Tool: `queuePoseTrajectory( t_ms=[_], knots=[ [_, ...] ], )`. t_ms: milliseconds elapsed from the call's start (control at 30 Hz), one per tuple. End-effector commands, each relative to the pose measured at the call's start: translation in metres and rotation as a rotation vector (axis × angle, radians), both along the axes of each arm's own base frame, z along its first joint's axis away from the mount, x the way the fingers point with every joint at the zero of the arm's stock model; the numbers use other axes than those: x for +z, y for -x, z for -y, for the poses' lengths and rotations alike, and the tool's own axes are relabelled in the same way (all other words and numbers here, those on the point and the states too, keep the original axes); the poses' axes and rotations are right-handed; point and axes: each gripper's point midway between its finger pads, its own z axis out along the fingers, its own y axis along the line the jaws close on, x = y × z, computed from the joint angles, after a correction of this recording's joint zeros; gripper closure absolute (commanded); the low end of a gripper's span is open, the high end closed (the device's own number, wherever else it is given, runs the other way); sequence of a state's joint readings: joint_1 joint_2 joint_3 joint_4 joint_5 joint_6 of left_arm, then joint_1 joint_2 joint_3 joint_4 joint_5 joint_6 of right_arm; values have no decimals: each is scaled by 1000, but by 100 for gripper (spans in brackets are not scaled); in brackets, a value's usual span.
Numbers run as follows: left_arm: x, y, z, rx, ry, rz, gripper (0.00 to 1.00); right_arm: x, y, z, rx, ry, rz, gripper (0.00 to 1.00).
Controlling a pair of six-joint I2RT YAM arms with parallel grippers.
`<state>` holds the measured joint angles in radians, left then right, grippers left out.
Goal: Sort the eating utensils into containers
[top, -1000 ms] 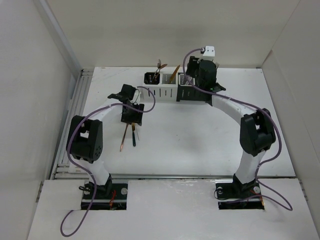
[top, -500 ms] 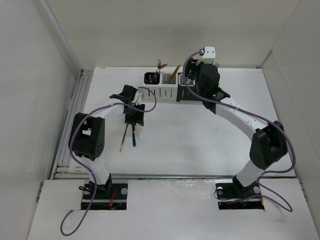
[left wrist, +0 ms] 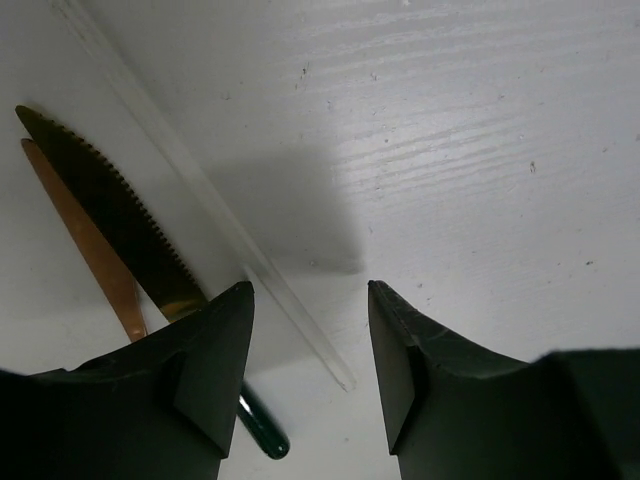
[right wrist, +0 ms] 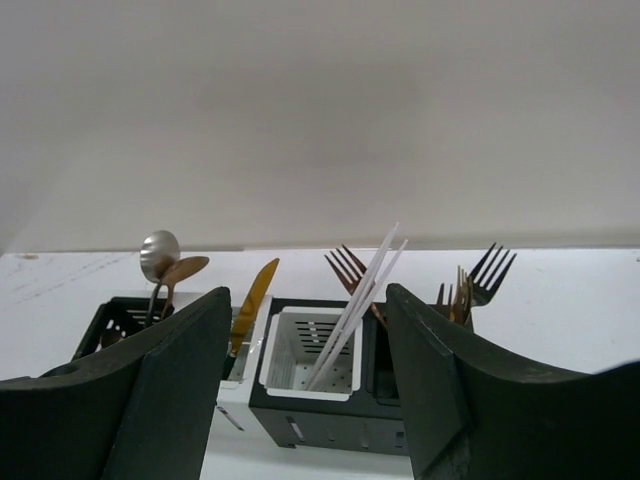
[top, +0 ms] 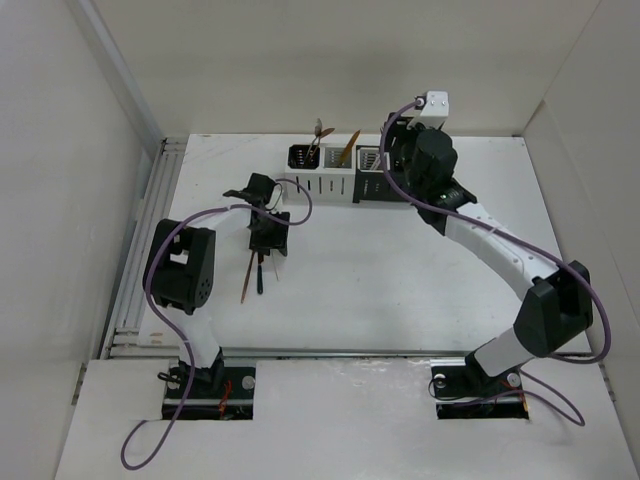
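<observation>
My left gripper [top: 268, 240] is open and empty, low over the table. In the left wrist view [left wrist: 310, 300] a thin white chopstick [left wrist: 200, 190] runs between its jaws and ends there. To its left lie a gold serrated knife [left wrist: 110, 210] with a dark green handle [left wrist: 262, 435] and a copper knife [left wrist: 85, 245]. My right gripper [top: 392, 150] is open and empty beside the containers [top: 340, 183]. In its wrist view [right wrist: 308, 300] the white compartment [right wrist: 310, 345] holds chopsticks [right wrist: 360, 300]. Other slots hold forks [right wrist: 480, 280], a gold knife [right wrist: 255, 295] and spoons [right wrist: 160, 255].
The knives [top: 252, 275] lie side by side on the table [top: 400, 270] just in front of my left gripper. White walls enclose the table at the back and on both sides. A slotted rail [top: 140, 270] runs along the left edge.
My right arm has swung its elbow out to the right and the gripper has drawn back a little from the containers. My left gripper has stayed over the utensils, shifting slightly.
</observation>
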<state>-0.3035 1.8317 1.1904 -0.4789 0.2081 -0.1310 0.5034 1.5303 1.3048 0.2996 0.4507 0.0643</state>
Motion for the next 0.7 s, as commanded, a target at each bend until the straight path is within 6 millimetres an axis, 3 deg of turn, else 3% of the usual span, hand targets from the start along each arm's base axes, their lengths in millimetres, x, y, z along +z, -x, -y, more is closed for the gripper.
queuePoseTrajectory(
  t_ms=[0, 167, 300, 333, 400, 533, 600, 667],
  knots=[
    [-12, 5, 4, -2, 6, -48, 53, 15, 8, 15, -48, 15, 38, 32],
    [-6, -4, 4, -5, -44, -9, 52, 14, 13, 22, -72, 24, 36, 32],
    [-22, -24, -9, 16, -145, 8, 50, 18, 18, 27, -82, 28, 45, 32],
    [-31, -26, -11, 19, -166, -8, 52, 12, 18, 27, -83, 46, 29, 32],
    [-31, -36, -11, 25, -181, 8, 53, 17, 21, 29, -84, 50, 39, 32],
    [-42, -15, -19, 10, -207, -56, 55, 33, 33, 41, -110, 40, 65, 32],
    [-52, 3, -17, -15, -222, -94, 60, 37, 39, 41, -113, 42, 73, 32],
    [-50, 5, -14, -23, -219, -85, 67, 40, 44, 44, -113, 37, 81, 32]
  ],
)
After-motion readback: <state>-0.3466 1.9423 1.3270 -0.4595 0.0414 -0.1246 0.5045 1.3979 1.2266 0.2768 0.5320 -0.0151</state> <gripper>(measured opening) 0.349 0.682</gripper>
